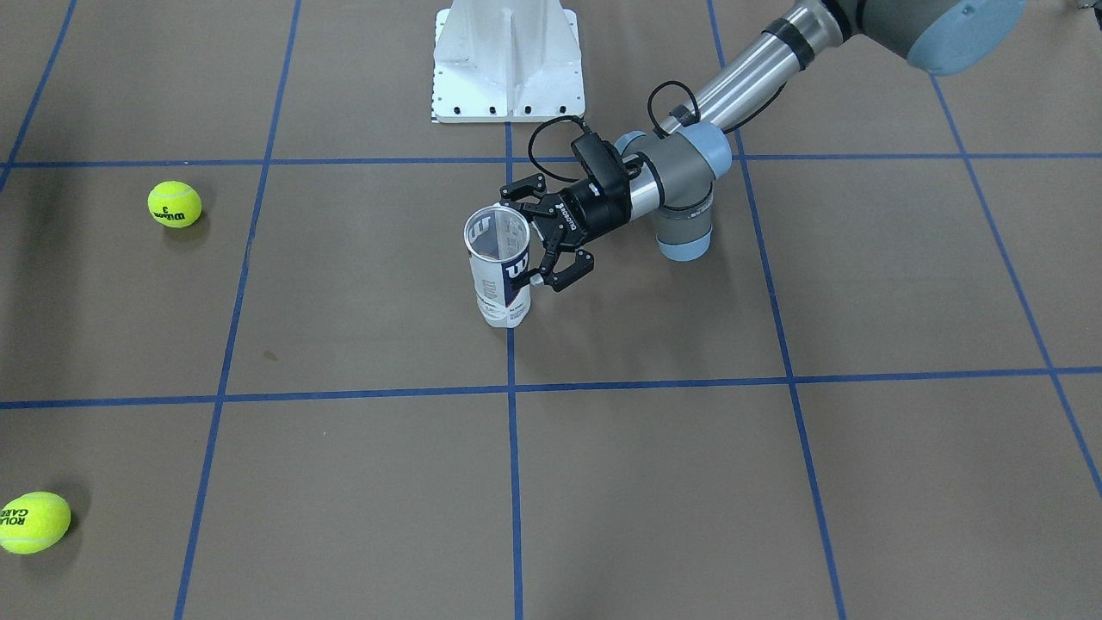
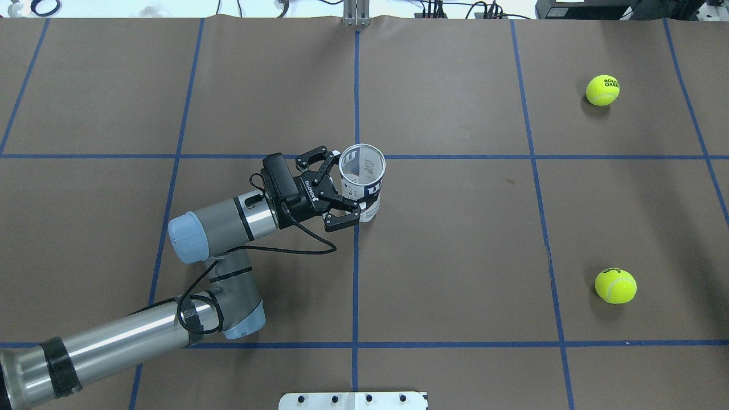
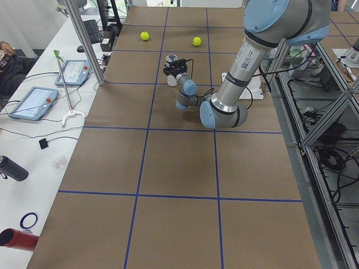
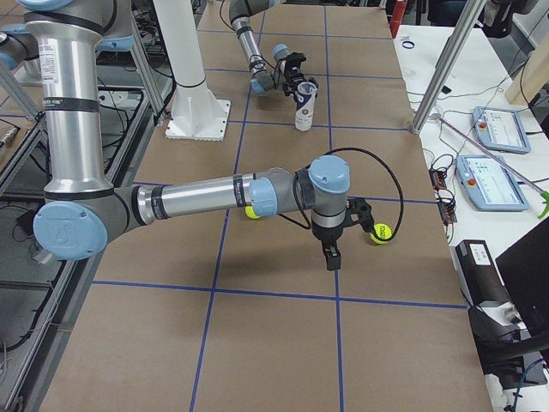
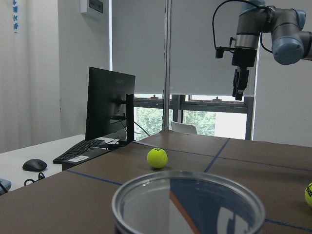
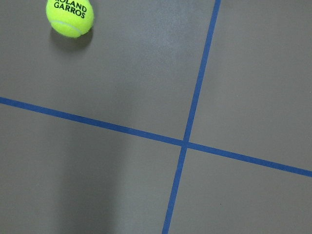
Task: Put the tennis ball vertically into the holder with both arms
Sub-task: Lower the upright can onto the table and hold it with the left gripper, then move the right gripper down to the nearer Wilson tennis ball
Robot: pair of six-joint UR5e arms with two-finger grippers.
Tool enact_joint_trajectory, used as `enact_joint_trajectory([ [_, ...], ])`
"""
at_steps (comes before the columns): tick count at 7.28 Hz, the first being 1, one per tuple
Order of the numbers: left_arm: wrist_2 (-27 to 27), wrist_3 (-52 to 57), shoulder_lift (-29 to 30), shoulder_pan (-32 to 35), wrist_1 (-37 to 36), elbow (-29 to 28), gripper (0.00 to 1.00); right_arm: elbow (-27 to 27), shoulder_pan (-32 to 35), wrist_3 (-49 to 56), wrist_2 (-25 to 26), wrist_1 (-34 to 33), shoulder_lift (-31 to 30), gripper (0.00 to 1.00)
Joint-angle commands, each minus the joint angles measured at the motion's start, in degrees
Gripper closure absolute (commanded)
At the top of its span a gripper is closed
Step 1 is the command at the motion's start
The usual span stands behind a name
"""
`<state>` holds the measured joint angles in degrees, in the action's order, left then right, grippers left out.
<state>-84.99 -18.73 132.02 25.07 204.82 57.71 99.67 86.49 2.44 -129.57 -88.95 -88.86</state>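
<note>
Holder [image 2: 362, 176] stands upright at table ctr, open mouth up, on the blue tape line running near-to-far. Left gripper [image 2: 344, 184] meets it side-on from the left w/ jaws spread wide to either side. The near fingertip sits right at the label and the far one looks clear of the rim, so it's not clamped.

Right gripper [image 4: 333, 257] hangs pointing straight down above the table on the right side. Can't tell whether it's spread or closed. Roland Garros ball [image 4: 380, 233] lies just beside it, at the far right. Wilson ball [image 2: 615, 286] lies nearer the robot, also well right of the holder.

Table [image 2: 455, 256] is covered in brown paper w/ a blue tape grid. White pedestal [image 1: 508, 60] sits at the robot's edge.

Room: side desk along the far edge w/ monitor [image 5: 109, 105], keyboard [image 5: 80, 150] and mouse [image 5: 34, 165]; blinds and windows behind. Two tablets [image 3: 35, 102] lie on the bench on the far side.
</note>
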Motion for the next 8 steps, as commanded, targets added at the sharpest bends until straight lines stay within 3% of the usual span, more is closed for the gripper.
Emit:
enact_joint_trajectory([
  [1,0.0,0.0,0.0,0.0,0.0,0.0,0.07,0.2,0.0,-1.9,-0.9,0.1,0.0,0.00],
  [4,0.0,0.0,0.0,0.0,0.0,0.0,0.09,2.5,-0.8,-8.3,-4.4,0.2,0.0,0.00],
  [6,0.0,0.0,0.0,0.0,0.0,0.1,0.10,9.2,-8.5,-22.8,-4.4,0.3,0.0,0.00],
  [8,0.0,0.0,0.1,-0.1,0.0,0.1,0.10,11.7,-16.4,-41.5,-3.2,10.0,0.1,0.00],
])
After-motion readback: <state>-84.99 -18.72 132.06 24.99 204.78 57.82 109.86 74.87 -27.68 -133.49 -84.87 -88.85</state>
